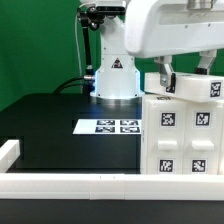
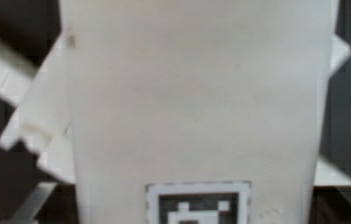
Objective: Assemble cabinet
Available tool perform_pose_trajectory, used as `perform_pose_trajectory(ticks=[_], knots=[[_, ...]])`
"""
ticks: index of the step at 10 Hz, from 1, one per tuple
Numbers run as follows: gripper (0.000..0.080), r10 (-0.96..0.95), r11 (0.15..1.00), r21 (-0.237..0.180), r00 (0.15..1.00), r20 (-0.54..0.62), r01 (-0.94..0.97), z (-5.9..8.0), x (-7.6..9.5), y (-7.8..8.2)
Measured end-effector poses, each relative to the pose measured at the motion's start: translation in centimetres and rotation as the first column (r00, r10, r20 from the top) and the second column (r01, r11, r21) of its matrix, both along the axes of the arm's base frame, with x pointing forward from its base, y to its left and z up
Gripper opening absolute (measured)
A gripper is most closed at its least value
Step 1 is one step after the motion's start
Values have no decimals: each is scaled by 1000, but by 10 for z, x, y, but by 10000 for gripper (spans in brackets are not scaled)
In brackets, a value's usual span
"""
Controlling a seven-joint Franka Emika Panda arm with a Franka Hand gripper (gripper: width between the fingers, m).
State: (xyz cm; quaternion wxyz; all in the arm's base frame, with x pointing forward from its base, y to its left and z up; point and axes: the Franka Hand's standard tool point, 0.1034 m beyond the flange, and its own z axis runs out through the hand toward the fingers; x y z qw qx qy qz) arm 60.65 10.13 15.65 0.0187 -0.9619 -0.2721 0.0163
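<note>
The cabinet (image 1: 185, 135), a large white boxy unit with several black-and-white tags on its face, stands at the exterior view's right, close to the front rail. A separate white block lies askew on top of it. My gripper (image 1: 187, 72) comes down from above, with one dark finger (image 1: 165, 76) on each side of the separate block, closed on it. In the wrist view the separate white block fills the frame between the jaws, with one tag (image 2: 200, 205) at its near end. The fingertips are hidden.
The marker board (image 1: 108, 127) lies flat on the black table (image 1: 50, 125), to the exterior view's left of the cabinet. A white rail (image 1: 70, 183) runs along the front edge, with a raised end (image 1: 8, 152) at the left. The robot base (image 1: 115, 75) stands behind.
</note>
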Motion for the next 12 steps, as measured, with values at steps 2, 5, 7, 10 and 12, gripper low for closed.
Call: perform_pose_trajectory(ticks=[2, 5, 7, 10, 12], knots=[[552, -208, 977, 32, 978, -18, 209, 0, 1, -2], [553, -384, 923, 18, 923, -28, 385, -1, 0, -1], [553, -622, 783, 9, 782, -27, 623, -1, 0, 0], [553, -910, 409, 59, 412, -45, 911, -2, 3, -1], [553, -953, 294, 47, 296, -56, 955, -2, 3, -1]])
